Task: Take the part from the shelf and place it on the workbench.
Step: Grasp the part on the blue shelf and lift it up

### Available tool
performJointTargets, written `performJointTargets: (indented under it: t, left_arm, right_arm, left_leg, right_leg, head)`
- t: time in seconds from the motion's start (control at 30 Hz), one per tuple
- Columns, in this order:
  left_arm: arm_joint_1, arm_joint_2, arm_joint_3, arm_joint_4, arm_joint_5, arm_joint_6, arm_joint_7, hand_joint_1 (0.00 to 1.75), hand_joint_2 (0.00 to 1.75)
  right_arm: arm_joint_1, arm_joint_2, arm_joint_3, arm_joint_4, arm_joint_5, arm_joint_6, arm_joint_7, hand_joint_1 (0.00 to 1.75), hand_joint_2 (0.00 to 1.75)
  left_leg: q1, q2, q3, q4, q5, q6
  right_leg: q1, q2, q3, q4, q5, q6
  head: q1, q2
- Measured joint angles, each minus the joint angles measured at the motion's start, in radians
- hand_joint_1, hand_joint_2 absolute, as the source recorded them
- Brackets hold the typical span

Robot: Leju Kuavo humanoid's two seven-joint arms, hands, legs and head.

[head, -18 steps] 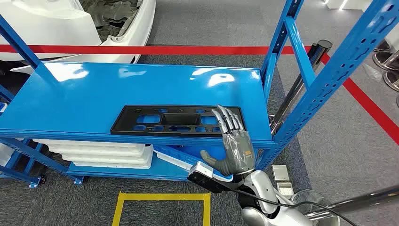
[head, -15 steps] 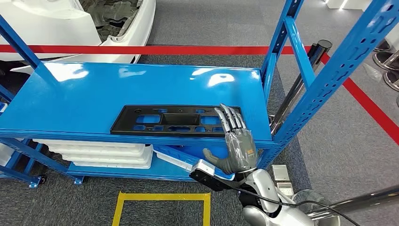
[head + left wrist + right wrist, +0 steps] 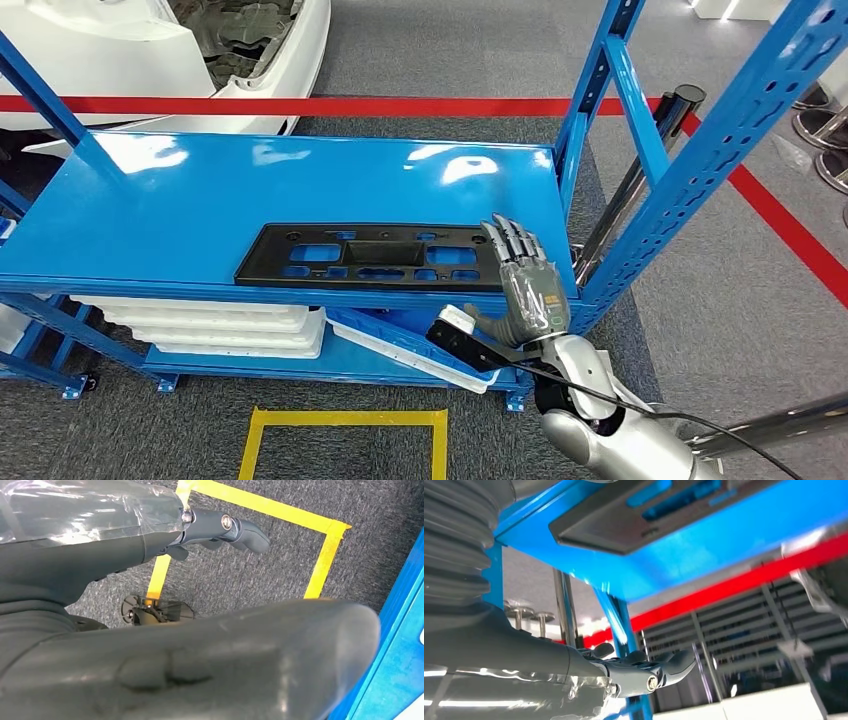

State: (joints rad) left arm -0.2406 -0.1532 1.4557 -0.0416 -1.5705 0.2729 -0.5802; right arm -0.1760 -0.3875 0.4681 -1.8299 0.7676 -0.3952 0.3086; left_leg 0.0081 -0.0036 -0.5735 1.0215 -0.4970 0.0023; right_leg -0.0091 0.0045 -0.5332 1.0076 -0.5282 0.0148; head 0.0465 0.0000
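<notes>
The part is a flat black plastic panel (image 3: 375, 256) with several cut-outs, lying near the front edge of the blue shelf board (image 3: 200, 190). My right hand (image 3: 526, 285) is raised at the panel's right end, fingers stretched out and apart, fingertips (image 3: 508, 234) over that end; I cannot tell whether they touch it. The right wrist view shows the panel (image 3: 624, 520) on the shelf from low down, beyond the hand's outstretched fingers (image 3: 649, 672). My left hand (image 3: 220, 527) hangs over the carpet with nothing in it, fingers extended.
A blue shelf upright (image 3: 690, 170) stands just right of my right hand, with a chrome post (image 3: 640, 170) behind it. White trays (image 3: 200, 325) lie on the lower shelf. A yellow tape square (image 3: 340, 420) marks the carpet in front. A white car body (image 3: 120, 50) sits beyond.
My right hand has shifted to the right along the shelf's front edge, from over the panel's right part to its very end. The panel has not moved.
</notes>
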Motion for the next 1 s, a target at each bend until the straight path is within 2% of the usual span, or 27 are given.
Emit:
performJointTargets:
  t: [0.2, 0.37, 0.6, 1.0]
  left_arm:
    - [-0.001, -0.001, 0.0, 0.0, 0.0, 0.007, 0.0, 0.0, 0.0]
    - [-0.001, -0.001, 0.0, 0.0, 0.0, 0.008, 0.004, 0.0, 0.0]
    - [-0.002, -0.001, 0.0, 0.0, 0.0, 0.008, 0.004, 0.0, 0.0]
    - [-0.002, -0.001, 0.0, 0.0, 0.0, 0.008, 0.004, 0.0, 0.0]
  right_arm:
    - [-0.062, -0.04, 0.0, 0.055, -0.139, 0.095, -0.051, 0.0, 1.75]
    - [-0.105, -0.068, 0.0, 0.084, -0.195, 0.121, -0.065, 0.0, 1.75]
    - [-0.14, -0.096, 0.007, 0.103, -0.224, 0.131, -0.065, 0.0, 1.75]
    - [-0.147, -0.102, 0.01, 0.108, -0.225, 0.135, -0.065, 0.0, 1.75]
  left_leg:
    - [0.0, 0.0, 0.0, 0.0, 0.0, 0.0]
    - [0.0, 0.0, 0.0, 0.0, 0.0, 0.0]
    - [0.0, 0.0, 0.0, 0.0, 0.0, 0.0]
    - [0.0, 0.0, 0.0, 0.0, 0.0, 0.0]
  right_leg:
    - [0.0, 0.0, 0.0, 0.0, 0.0, 0.0]
    - [0.0, 0.0, 0.0, 0.0, 0.0, 0.0]
    - [0.0, 0.0, 0.0, 0.0, 0.0, 0.0]
    - [0.0, 0.0, 0.0, 0.0, 0.0, 0.0]
  head:
    - [0.0, 0.0]
    - [0.0, 0.0]
    - [0.0, 0.0]
    - [0.0, 0.0]
